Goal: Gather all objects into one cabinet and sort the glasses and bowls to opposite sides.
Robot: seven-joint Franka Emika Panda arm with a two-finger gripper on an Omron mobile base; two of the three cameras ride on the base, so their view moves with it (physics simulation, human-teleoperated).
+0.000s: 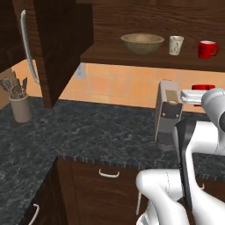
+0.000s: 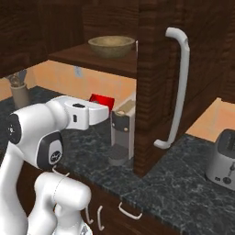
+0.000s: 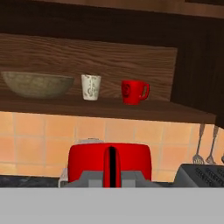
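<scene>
Above the dark granite counter [image 1: 88,127], the gripper [image 3: 111,168] clamps a small red cup [image 3: 110,162]

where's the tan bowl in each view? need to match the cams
Left base view: tan bowl top centre on the cabinet shelf, left of the white patterned mug.
Right base view: bowl upper centre, just left of the cabinet door.
Hand view: bowl at left on the shelf.
Shared landmark: the shelf plank it sits on.
</scene>
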